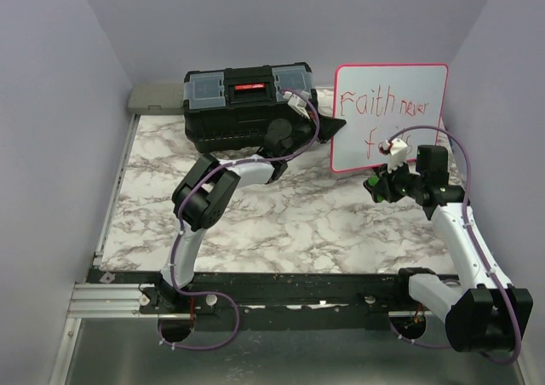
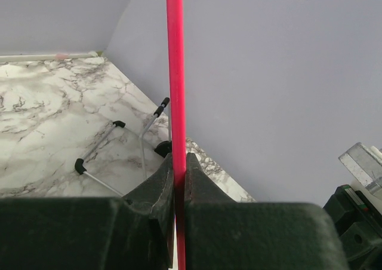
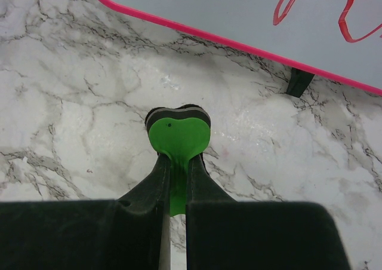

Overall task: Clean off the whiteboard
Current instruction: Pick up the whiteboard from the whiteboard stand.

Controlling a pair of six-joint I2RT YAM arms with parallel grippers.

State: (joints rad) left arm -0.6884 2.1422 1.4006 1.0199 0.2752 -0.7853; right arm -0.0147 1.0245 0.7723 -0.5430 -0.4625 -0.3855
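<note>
The whiteboard [image 1: 390, 117] stands upright at the back right, white with a pink-red rim and red handwriting. My left gripper [image 1: 334, 129] is shut on its left rim; in the left wrist view the rim [image 2: 175, 73] runs straight up between my closed jaws [image 2: 179, 165]. My right gripper [image 1: 375, 186] is shut on a green heart-shaped eraser [image 3: 178, 135] with a black felt layer, held well above the marble table in front of the board's lower edge [image 3: 239, 10]. One black foot [image 3: 298, 82] of the board shows below its rim.
A black toolbox [image 1: 247, 100] stands at the back centre, left of the board. A grey flat object [image 1: 156, 97] lies at the back left. A wire stand with black tips [image 2: 98, 147] shows behind the board. Lilac walls close three sides.
</note>
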